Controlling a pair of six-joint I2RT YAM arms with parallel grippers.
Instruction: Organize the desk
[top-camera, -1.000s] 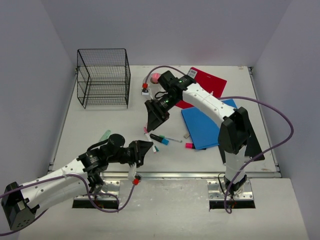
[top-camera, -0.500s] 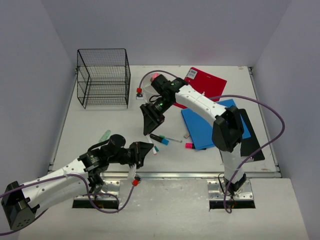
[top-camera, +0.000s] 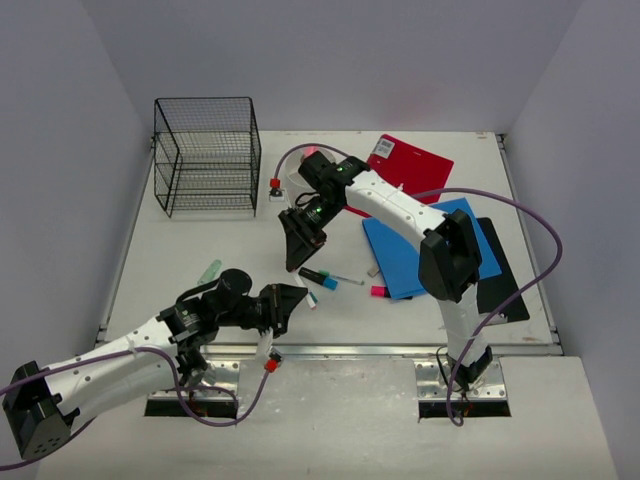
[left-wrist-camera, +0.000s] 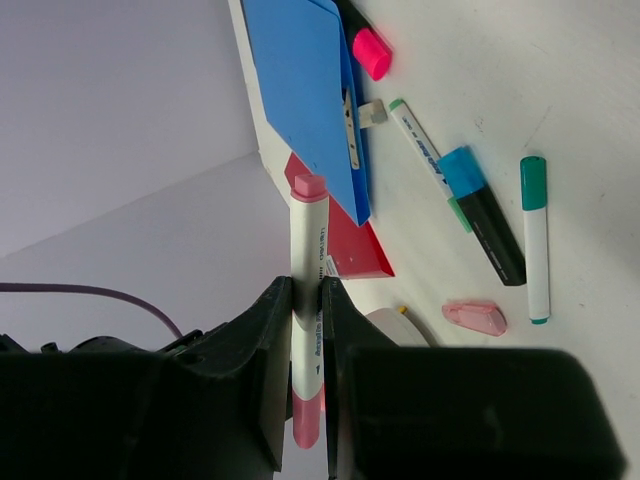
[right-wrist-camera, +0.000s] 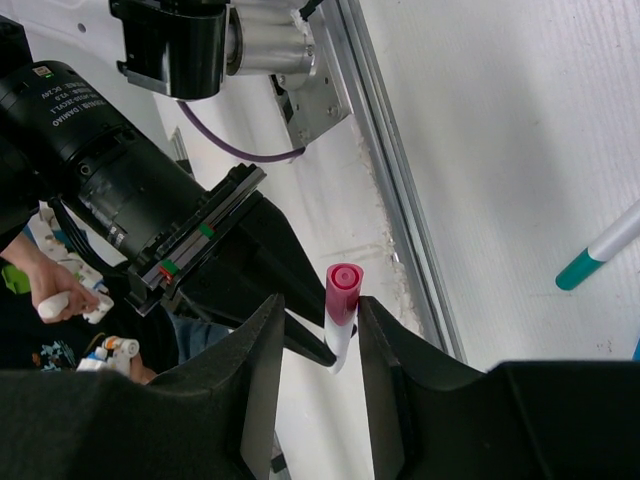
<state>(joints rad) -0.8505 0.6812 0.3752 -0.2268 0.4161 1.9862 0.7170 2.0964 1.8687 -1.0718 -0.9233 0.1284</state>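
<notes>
My left gripper (left-wrist-camera: 305, 288) is shut on a white marker (left-wrist-camera: 310, 225) with a pink cap and holds it above the front of the desk (top-camera: 200, 250). In the top view this gripper (top-camera: 289, 298) sits near the front rail, and the right gripper (top-camera: 298, 258) points down right over it. In the right wrist view the marker's pink cap (right-wrist-camera: 342, 288) stands between the right gripper's (right-wrist-camera: 318, 308) fingers. The cap lies against one finger, with a gap to the other. The right jaws are open.
A black wire basket (top-camera: 207, 155) stands at the back left. A blue folder (top-camera: 415, 250), a red folder (top-camera: 415, 160) and a black sheet (top-camera: 500, 290) lie on the right. A black and blue highlighter (top-camera: 318, 277), a teal-capped marker (left-wrist-camera: 535, 240) and a pink-capped pen (top-camera: 378, 291) lie mid-desk.
The right gripper has moved left and down over the held marker's pink cap, and its jaws have narrowed around it. The left gripper has kept still with the marker.
</notes>
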